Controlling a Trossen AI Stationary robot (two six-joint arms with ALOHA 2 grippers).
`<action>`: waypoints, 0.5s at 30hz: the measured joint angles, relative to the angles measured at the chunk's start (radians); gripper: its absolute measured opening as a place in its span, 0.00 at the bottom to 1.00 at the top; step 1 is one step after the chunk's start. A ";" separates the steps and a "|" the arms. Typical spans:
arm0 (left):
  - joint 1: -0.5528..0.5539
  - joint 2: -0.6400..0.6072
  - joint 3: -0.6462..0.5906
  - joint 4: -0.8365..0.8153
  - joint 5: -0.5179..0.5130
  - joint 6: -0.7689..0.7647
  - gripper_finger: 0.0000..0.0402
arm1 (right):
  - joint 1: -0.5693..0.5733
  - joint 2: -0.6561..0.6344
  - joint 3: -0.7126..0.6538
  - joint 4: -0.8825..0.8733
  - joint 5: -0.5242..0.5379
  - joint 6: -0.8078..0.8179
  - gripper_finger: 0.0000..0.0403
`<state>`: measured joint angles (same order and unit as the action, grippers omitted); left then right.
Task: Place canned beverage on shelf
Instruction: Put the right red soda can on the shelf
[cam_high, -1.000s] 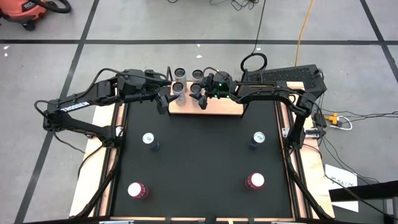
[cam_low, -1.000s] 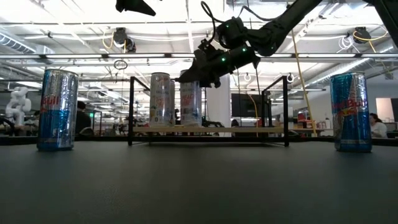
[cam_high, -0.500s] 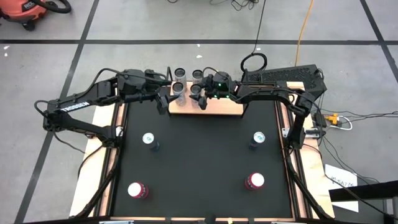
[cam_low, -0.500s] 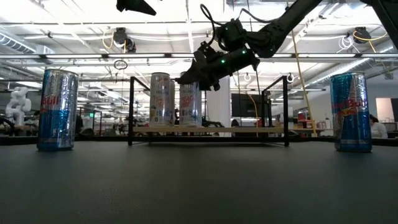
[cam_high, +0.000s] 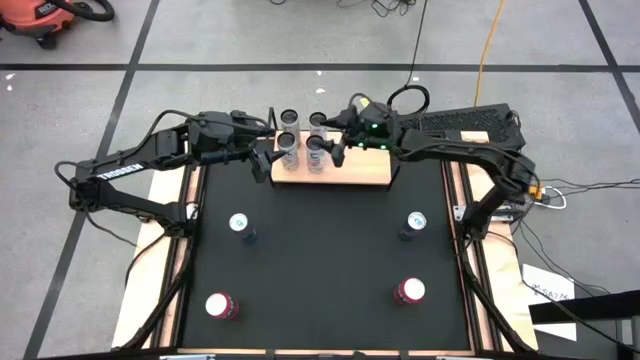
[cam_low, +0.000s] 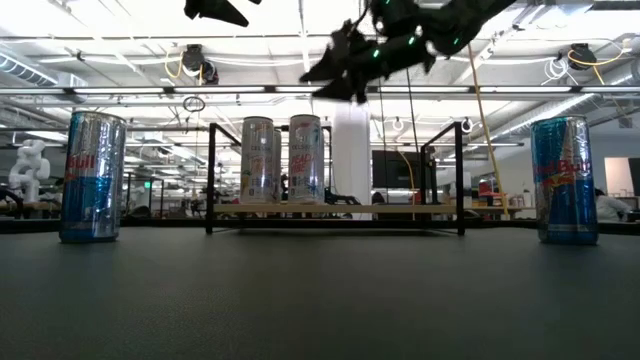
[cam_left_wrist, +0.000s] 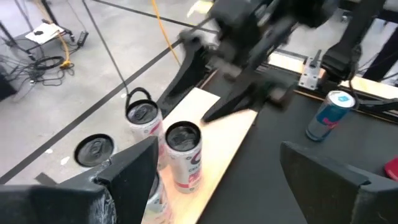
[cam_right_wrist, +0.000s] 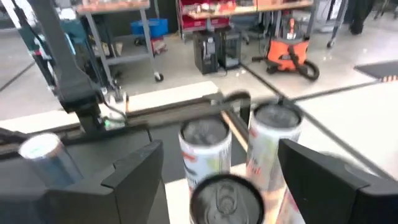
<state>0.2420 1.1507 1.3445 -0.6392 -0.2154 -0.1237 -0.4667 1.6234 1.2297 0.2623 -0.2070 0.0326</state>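
Note:
The shelf (cam_high: 365, 172), a light-wood board with black end rails, stands at the table's far edge. Several slim white cans stand upright on it; the nearest two show in the low view (cam_low: 258, 160) (cam_low: 305, 158). My right gripper (cam_high: 328, 148) is open and empty, raised above the can tops (cam_low: 340, 75); its wrist view looks down on three can tops (cam_right_wrist: 205, 146). My left gripper (cam_high: 265, 160) is open and empty, high beside the shelf's left end, with the cans (cam_left_wrist: 183, 149) in front of it.
Two blue cans (cam_high: 240, 224) (cam_high: 415, 222) stand at mid-table and two red cans (cam_high: 220, 306) (cam_high: 410, 291) near the front edge. The black top between them is bare. The shelf's right half (cam_low: 400, 207) holds nothing.
My right gripper has risen from just over the can on the shelf and drawn back toward the table's far right. The can stays upright on the board. My left gripper has kept still.

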 joint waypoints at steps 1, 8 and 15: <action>0.000 -0.002 0.000 -0.001 -0.003 -0.001 0.83 | 0.000 -0.026 0.000 -0.016 0.010 0.002 0.76; -0.007 -0.045 -0.001 -0.139 -0.003 -0.050 0.83 | 0.023 -0.210 0.000 -0.252 0.182 0.097 0.74; -0.024 -0.094 -0.186 -0.180 0.002 -0.150 0.83 | 0.071 -0.336 0.000 -0.584 0.210 0.347 0.70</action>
<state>0.2178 1.0568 1.1589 -0.8191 -0.2133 -0.2733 -0.3961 1.2879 1.2297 -0.3217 0.0032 0.3799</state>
